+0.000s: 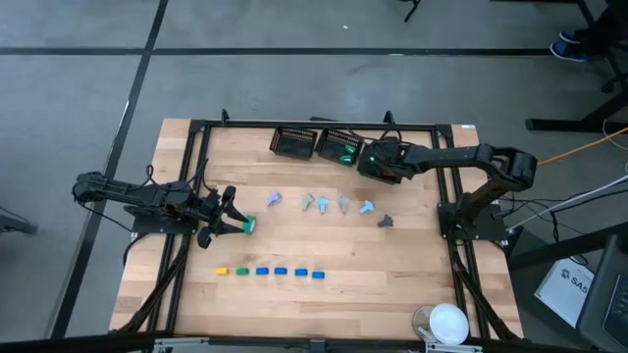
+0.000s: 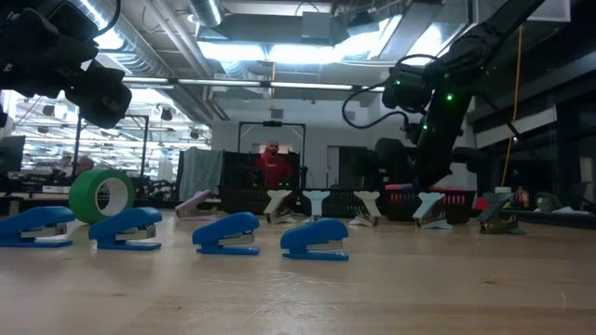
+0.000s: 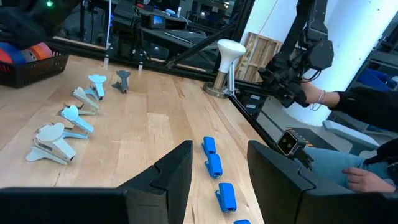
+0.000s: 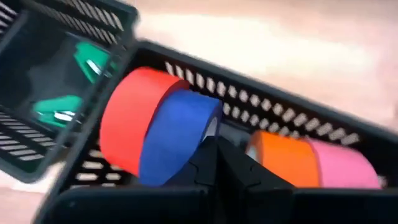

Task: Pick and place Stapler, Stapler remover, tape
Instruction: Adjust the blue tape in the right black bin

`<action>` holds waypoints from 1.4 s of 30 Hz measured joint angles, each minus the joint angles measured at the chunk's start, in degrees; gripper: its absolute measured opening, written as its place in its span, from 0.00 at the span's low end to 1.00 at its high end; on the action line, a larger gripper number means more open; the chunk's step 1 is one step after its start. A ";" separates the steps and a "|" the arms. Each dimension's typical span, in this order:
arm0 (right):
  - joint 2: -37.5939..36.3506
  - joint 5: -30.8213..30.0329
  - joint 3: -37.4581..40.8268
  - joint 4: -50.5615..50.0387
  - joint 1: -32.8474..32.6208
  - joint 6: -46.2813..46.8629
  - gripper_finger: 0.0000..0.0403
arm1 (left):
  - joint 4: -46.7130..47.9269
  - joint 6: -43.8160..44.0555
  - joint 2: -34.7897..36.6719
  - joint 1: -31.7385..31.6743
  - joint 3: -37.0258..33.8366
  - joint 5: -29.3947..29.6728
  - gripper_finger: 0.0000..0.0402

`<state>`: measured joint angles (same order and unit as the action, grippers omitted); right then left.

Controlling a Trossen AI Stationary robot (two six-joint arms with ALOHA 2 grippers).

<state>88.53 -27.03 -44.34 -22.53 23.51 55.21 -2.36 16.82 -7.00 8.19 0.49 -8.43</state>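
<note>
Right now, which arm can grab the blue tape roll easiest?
The right: its gripper hangs over the basket holding the blue roll, while the left gripper sits far off beside the green roll.

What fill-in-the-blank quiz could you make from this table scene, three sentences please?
1. The tape roll by the left gripper is ____.
2. The right gripper hangs over a ____ holding the red roll.
3. Beside the green stapler, the end stapler is ____.
Missing words: green; basket; yellow.
</note>
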 joint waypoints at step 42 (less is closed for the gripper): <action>-0.17 3.92 -8.68 -10.80 3.17 -4.37 0.02 | -0.01 0.00 0.01 0.01 0.00 0.00 0.37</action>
<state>88.36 -23.10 -53.02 -33.34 26.68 50.84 -2.37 16.82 -6.99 8.20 0.49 -8.43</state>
